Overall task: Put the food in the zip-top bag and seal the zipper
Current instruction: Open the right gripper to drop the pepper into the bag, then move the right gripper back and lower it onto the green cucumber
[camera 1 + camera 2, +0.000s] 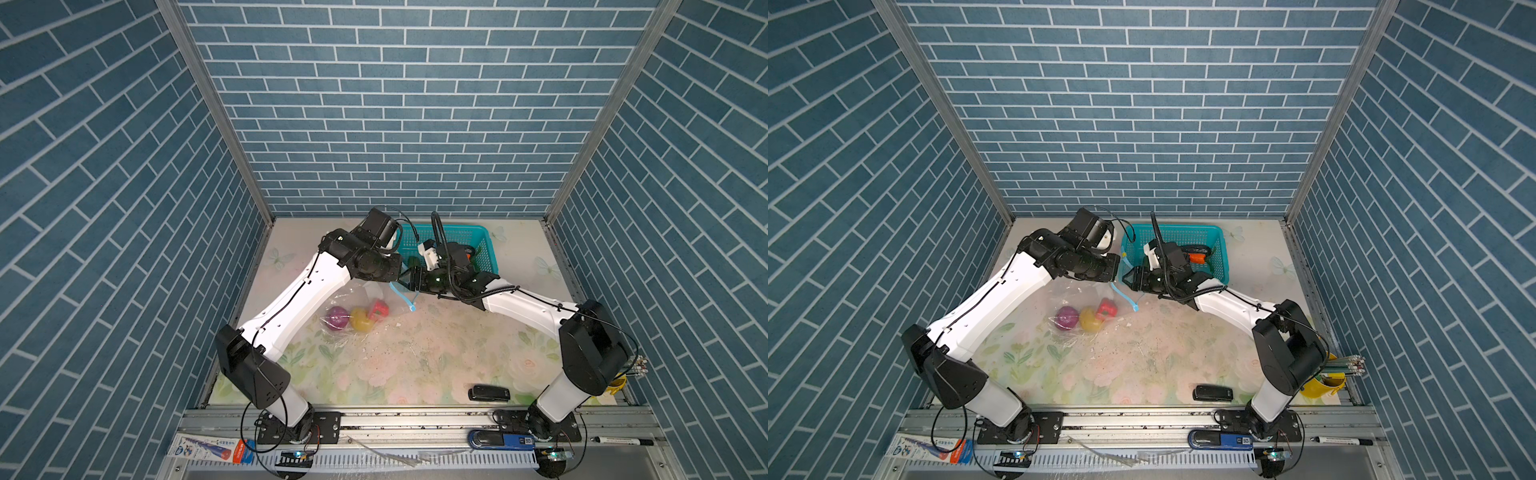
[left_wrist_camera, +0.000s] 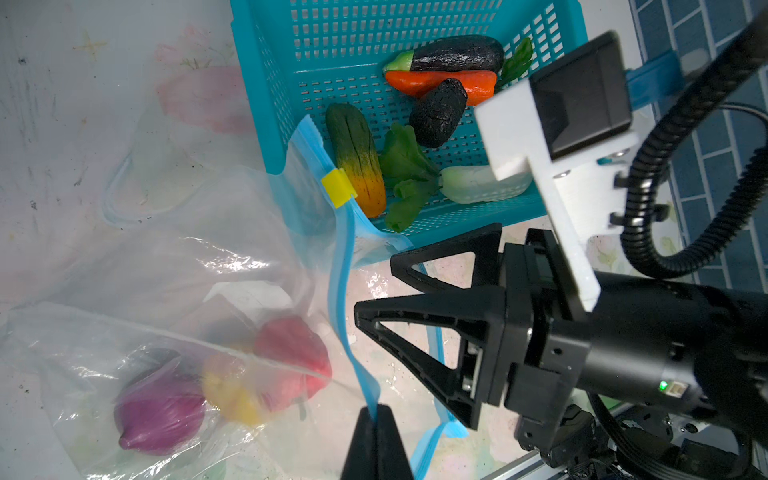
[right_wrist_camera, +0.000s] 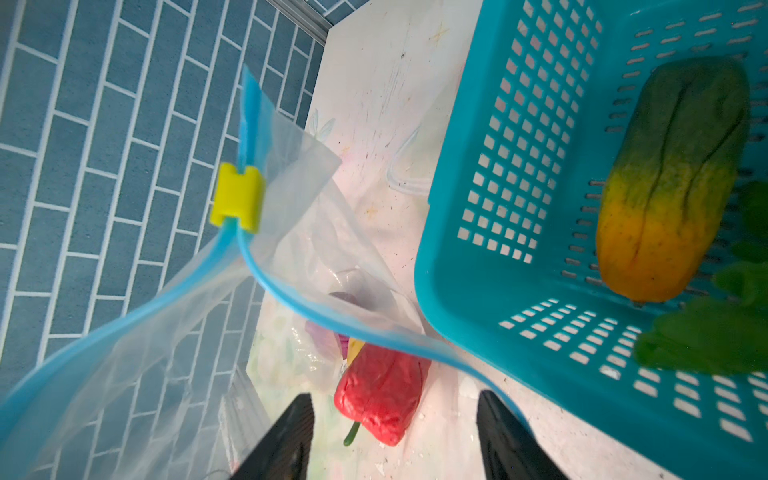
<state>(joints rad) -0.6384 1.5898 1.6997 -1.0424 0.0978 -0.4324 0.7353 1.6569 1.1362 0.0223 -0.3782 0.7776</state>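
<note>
Blue zipper (image 2: pixel 338 266) of the zip-top bag (image 2: pixel 232 257) is pinched in the closed left gripper (image 2: pixel 376 419), while the right gripper (image 3: pixel 395 397), jaws wide and empty (red piece (image 2: pixel 291 353) already bagged), hangs by the basket (image 3: pixel 457 257), its green-and-yellow piece (image 3: pixel 673 178) just alongside, long axis roughly across the claw's reach.

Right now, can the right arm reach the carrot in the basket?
Probably yes. Its fingers are open and empty, just outside the basket, which has no lid. A dark lump overlaps the carrot beside the eggplant, so a clean grab may be tricky.
</note>
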